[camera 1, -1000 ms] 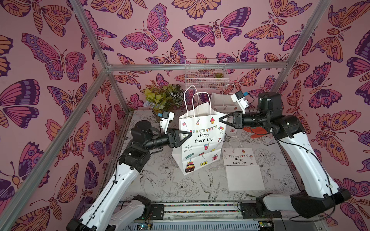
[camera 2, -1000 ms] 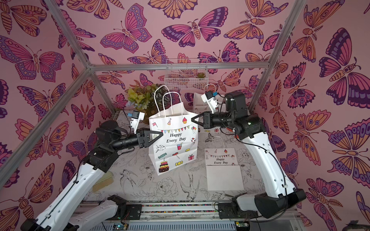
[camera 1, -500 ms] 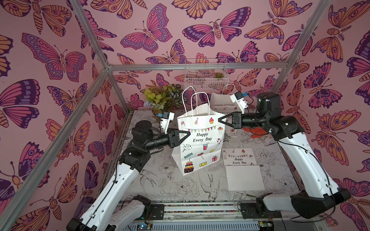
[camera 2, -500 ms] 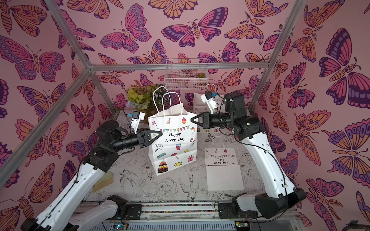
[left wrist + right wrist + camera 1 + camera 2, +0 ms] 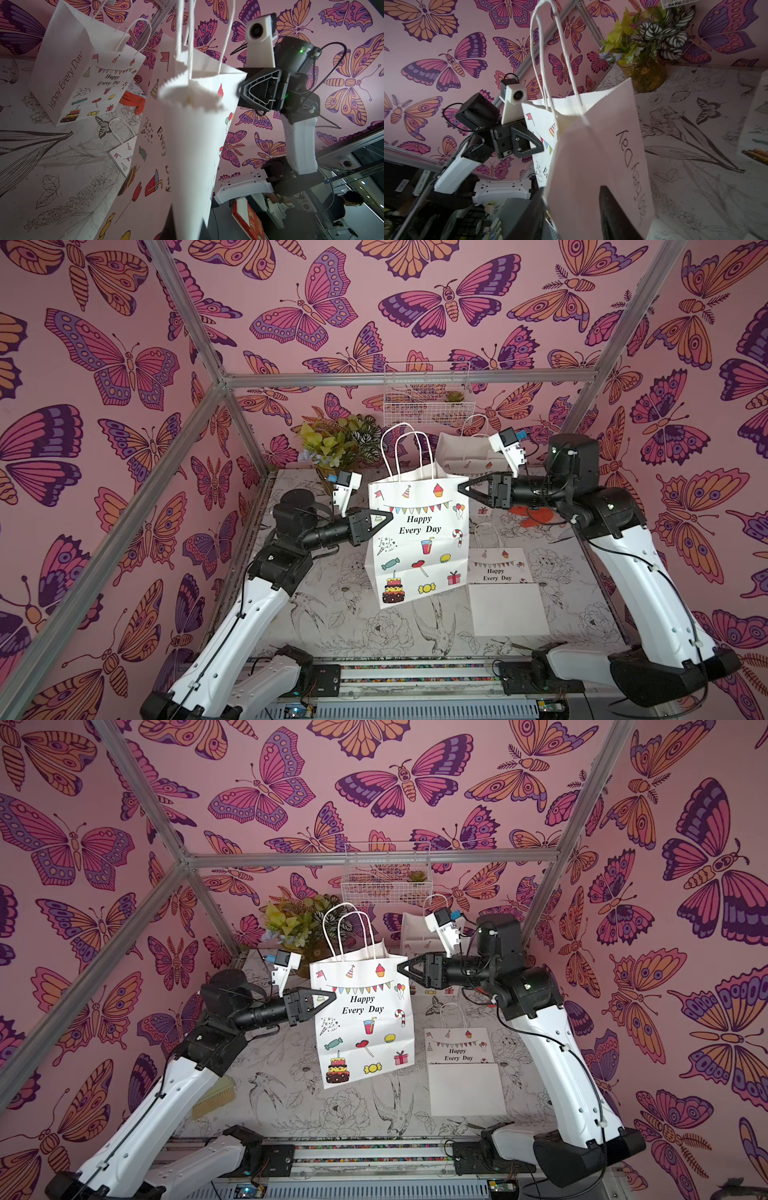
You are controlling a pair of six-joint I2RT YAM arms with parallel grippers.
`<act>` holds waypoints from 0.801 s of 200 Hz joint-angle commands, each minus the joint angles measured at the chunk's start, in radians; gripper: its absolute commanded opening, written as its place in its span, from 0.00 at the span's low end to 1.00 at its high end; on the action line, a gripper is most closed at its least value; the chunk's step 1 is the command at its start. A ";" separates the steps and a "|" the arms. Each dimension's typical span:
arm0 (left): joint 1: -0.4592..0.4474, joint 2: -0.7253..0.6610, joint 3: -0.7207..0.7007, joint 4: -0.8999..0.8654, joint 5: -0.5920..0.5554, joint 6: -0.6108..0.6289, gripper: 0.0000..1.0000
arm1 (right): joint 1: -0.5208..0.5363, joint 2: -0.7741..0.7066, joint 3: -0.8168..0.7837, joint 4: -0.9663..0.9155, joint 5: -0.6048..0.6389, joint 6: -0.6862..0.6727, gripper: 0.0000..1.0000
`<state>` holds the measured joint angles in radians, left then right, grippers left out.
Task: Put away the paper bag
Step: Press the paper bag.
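Paper bag (image 5: pixel 415 539) hangs above the table (image 5: pixel 332 614), one side edge pinched in the clenched left gripper (image 5: pixel 390 514). The right gripper (image 5: pixel 460 488) straddles its opposite top corner, jaws parted. Behind it stands a second bag (image 5: pixel 461 452), and beside it lies a flat bag (image 5: pixel 505 597). A wire basket (image 5: pixel 428 410) behind holds a small plant (image 5: pixel 454 396). Butterfly walls (image 5: pixel 311 315) surround everything.

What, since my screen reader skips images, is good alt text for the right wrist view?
A white paper bag with twisted handles fills the frame, its far edge pinched by the left gripper. A yellow-green potted plant stands behind.
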<state>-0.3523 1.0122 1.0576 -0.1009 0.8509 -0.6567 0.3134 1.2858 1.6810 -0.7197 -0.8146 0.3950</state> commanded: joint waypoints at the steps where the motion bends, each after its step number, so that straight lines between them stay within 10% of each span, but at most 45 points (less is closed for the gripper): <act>1: 0.057 0.012 -0.048 0.178 0.099 -0.114 0.03 | -0.068 -0.041 -0.030 0.041 -0.039 0.027 0.63; 40: 0.174 0.119 -0.103 0.633 0.297 -0.455 0.02 | -0.234 -0.109 -0.138 0.152 -0.149 0.122 0.89; 106: 0.179 0.433 0.086 1.517 0.487 -1.092 0.00 | -0.281 -0.187 -0.408 0.374 -0.297 0.244 0.99; 160: 0.169 0.532 0.248 1.526 0.440 -1.179 0.00 | -0.252 -0.316 -0.595 0.487 -0.339 0.222 0.99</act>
<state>-0.1761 1.5265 1.2457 1.2846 1.2945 -1.7309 0.0399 1.0092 1.1088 -0.3183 -1.1011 0.6319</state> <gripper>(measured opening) 0.042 0.992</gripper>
